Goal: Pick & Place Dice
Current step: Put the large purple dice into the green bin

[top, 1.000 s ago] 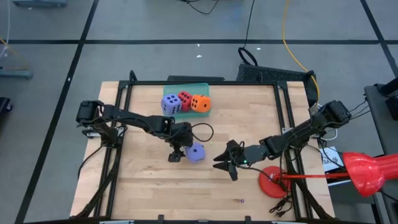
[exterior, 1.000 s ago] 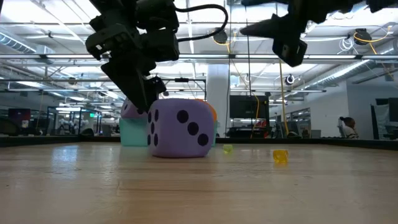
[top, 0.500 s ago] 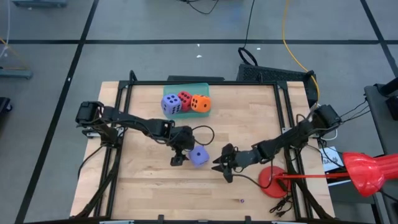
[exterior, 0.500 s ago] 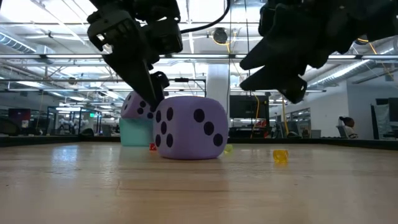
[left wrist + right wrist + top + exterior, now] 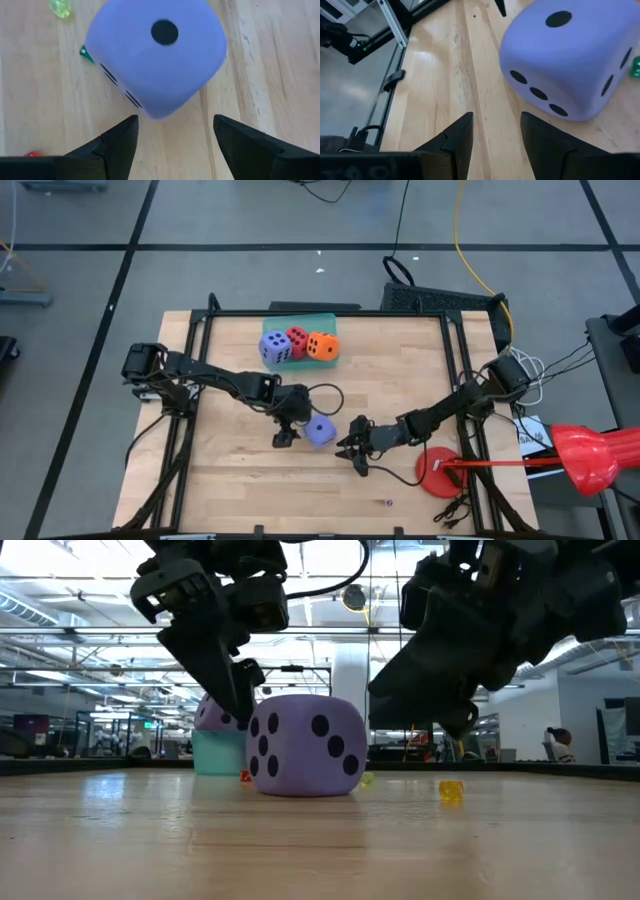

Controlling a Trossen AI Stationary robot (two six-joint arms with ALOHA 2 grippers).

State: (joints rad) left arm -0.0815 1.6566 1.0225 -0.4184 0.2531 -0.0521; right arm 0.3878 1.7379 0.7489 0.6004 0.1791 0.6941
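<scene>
**Wooden table, one die loose, three by the tray**

Wood tabletop, open office hall behind in the low view. Nearest the front edge: right gripper (image 5: 352, 455), low over the table just beside the loose purple die (image 5: 319, 430), fingers part open, nothing between them, not touching the die as far as the right wrist view shows. A red disc (image 5: 437, 473) lies on the table near the right arm, at the front right.

Middle of the table: purple die resting flat on the wood, one-pip face up. Left gripper (image 5: 285, 436) is on its other side, jaws spread wide, empty; in the left wrist view the die (image 5: 156, 55) sits just ahead of the fingertips, a gap between, no contact. So the die lies between the two grippers, held by neither.

Far edge: second purple die (image 5: 274, 347), red die (image 5: 297, 340) and orange die (image 5: 322, 346) bunched in a row on or against the green tray (image 5: 320, 321), touching each other.

Progress, judged: three of four dice look placed; the last one is left to grasp, carry back and set down with the others. Tiny coloured bits on the wood near the die, too small to tell.
</scene>
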